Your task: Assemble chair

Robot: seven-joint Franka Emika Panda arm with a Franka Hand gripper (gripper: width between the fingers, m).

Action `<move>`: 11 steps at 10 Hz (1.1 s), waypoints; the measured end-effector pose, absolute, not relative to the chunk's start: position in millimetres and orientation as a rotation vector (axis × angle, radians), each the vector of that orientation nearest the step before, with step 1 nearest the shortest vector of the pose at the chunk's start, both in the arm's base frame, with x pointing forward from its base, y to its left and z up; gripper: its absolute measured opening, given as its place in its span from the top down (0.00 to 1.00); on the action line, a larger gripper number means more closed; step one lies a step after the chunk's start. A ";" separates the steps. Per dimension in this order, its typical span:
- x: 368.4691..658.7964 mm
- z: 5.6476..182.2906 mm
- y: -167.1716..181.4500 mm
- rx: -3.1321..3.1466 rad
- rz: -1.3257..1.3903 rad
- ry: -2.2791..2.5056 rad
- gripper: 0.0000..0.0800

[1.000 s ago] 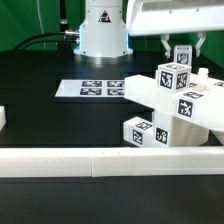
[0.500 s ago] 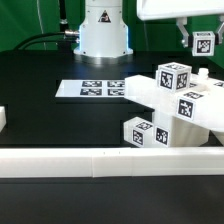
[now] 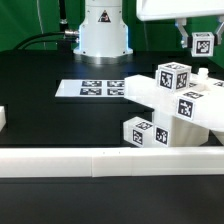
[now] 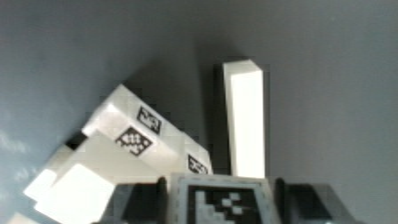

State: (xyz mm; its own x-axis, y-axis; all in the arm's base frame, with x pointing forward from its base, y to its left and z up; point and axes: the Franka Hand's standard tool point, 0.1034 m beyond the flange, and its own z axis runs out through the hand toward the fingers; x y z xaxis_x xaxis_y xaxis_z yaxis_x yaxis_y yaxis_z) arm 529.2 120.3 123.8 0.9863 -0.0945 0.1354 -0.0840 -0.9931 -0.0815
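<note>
- Exterior view: gripper (image 3: 203,44) clamps a small tagged chair piece (image 3: 204,42), raised above the partly built chair (image 3: 180,110);
- marker board (image 3: 90,88) lies flat on the black counter (image 3: 50,115)

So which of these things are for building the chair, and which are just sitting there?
For the chair:
- half-built chair, white blocks with tags
- small tagged piece held up in the gripper

Just there:
- marker board, flat on the table
- long white border rail along the front
- black table
</note>
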 end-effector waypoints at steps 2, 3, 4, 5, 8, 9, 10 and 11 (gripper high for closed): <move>539.3 118.7 114.2 -3.072 -0.220 0.028 0.65; 539.4 118.8 112.9 -3.073 -0.219 0.018 0.65; 539.1 118.5 113.6 -3.073 -0.218 0.021 0.65; 539.1 118.5 113.4 -3.073 -0.218 0.022 0.65; 552.5 126.9 104.2 -3.073 -0.250 -0.025 0.65; 560.1 130.5 102.2 -3.072 -0.262 -0.026 0.65; 569.8 132.8 100.8 -3.071 -0.267 -0.024 0.65; 577.9 131.1 99.7 -3.074 -0.276 -0.020 0.65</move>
